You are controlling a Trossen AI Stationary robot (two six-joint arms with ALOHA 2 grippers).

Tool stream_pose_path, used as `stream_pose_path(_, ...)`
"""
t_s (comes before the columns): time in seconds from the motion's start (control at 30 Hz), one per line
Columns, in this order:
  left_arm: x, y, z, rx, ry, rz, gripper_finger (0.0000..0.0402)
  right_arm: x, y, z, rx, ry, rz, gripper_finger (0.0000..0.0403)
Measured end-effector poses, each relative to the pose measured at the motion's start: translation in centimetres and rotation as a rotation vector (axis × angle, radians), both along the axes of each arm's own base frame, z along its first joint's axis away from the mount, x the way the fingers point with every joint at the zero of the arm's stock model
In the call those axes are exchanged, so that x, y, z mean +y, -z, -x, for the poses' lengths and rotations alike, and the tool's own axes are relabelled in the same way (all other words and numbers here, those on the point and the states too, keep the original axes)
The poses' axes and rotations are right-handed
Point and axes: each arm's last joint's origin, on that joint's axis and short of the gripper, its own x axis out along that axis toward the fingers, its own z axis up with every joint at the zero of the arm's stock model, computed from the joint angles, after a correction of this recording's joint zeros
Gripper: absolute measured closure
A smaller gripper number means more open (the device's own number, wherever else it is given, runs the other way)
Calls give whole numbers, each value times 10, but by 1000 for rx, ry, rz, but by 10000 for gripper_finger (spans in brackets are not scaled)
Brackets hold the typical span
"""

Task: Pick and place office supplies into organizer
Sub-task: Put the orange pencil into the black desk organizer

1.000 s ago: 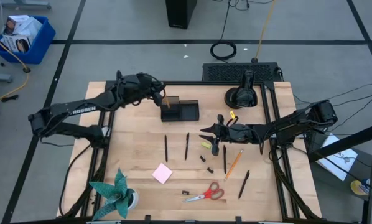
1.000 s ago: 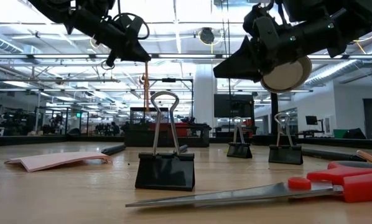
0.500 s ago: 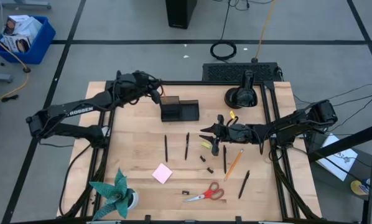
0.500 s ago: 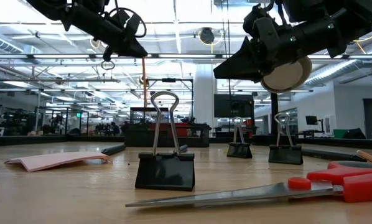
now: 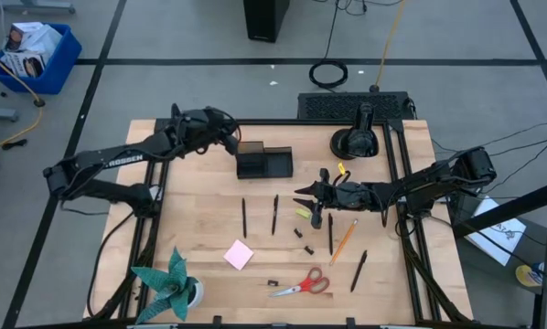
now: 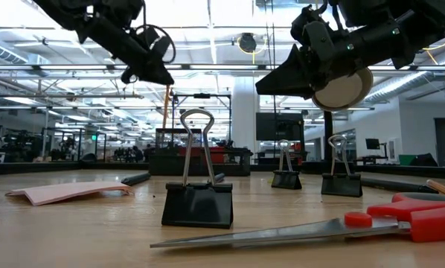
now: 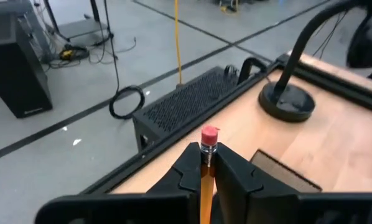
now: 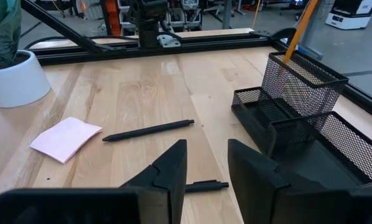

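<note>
- Left gripper (image 7: 206,177): jaws pinched tight on an orange pencil (image 7: 206,163), eraser end up, shaft running down between the fingers.
- In the right wrist view the pencil's lower part slants into the tall mesh cup of the organizer (image 8: 298,102); whether the tip touches bottom, cannot tell.
- Step in hand, as I read it: dropping this pencil into the cup. Next move calls for loosening the jaws so it falls or leans in, then lifting straight clear (a sideways pull could tip the light mesh box).
- From above, the left gripper sits just beside the organizer's cup end, toward the far side of the surface (image 5: 191,238).
- Right gripper (image 8: 206,165): jaws part-way apart, nothing between them. It hovers over the middle right of the surface, aimed toward the left side, with the organizer off to the right of its view.
- Near the right jaws: two black pens (image 8: 147,130) just ahead, a pink sticky-note pad (image 8: 65,138) off to one side.
- Farther out, not yet sorted: a second pencil (image 5: 344,240), red-handled scissors (image 5: 303,284), binder clips (image 6: 197,201), small yellow bits by the right arm.
- A teal paper plant (image 5: 171,285) stands in the near left corner; a round black base with a post (image 5: 355,139) stands at the far right. Neither belongs to the job.
</note>
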Motion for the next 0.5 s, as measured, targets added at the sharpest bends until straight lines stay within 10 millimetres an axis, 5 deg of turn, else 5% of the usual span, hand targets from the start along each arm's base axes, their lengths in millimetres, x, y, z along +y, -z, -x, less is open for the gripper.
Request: stream_pose_path(0.5,18,45,-28,117,-29,30,367,0,0,0,1,0,0,293)
